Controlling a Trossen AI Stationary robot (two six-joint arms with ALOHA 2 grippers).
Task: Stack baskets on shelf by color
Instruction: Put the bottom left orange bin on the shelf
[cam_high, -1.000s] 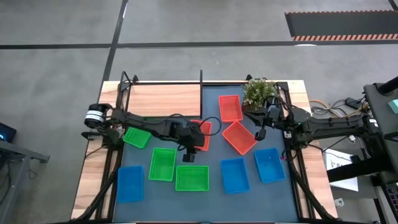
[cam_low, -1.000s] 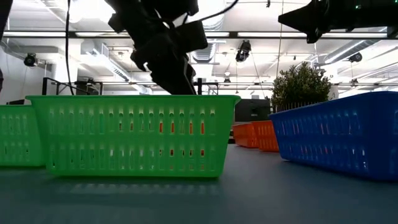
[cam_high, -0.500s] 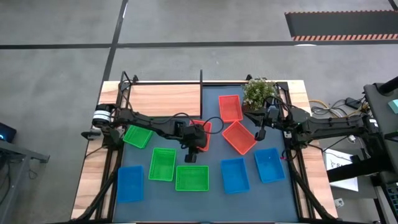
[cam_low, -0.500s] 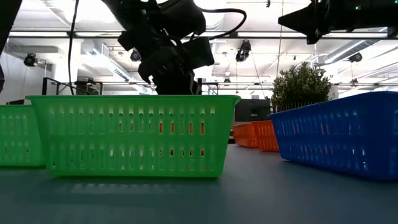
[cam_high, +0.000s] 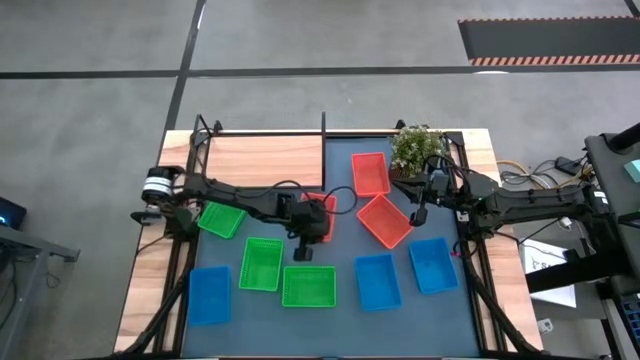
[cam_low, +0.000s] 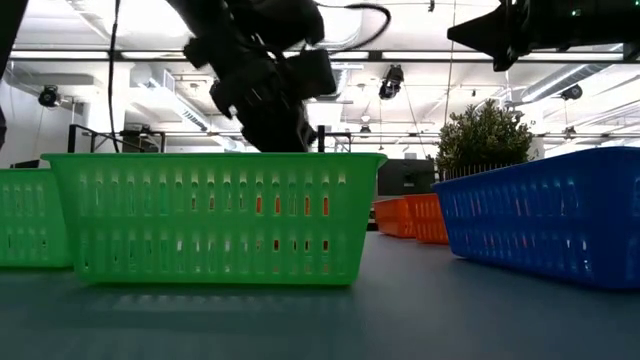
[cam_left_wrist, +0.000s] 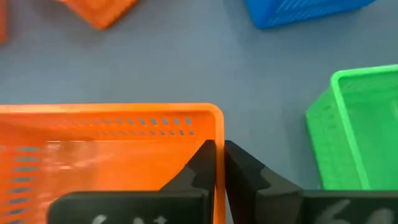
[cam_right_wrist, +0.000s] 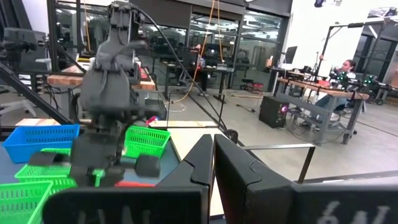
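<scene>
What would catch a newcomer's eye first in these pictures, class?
Bright baskets scattered over the dark mat: red-orange ones at mid-table, green ones and blue ones along the near side. The left end effector is shut on the wall of a red-orange basket at mid-table.

Table (cam_high: 147, 275): wood, with a dark mat (cam_high: 345, 320) on it.
Shelf (cam_high: 263, 160): bare board at the back.
On mat: red, green and blue baskets (cam_high: 309, 286).
Plant (cam_high: 418, 148): back corner.
</scene>
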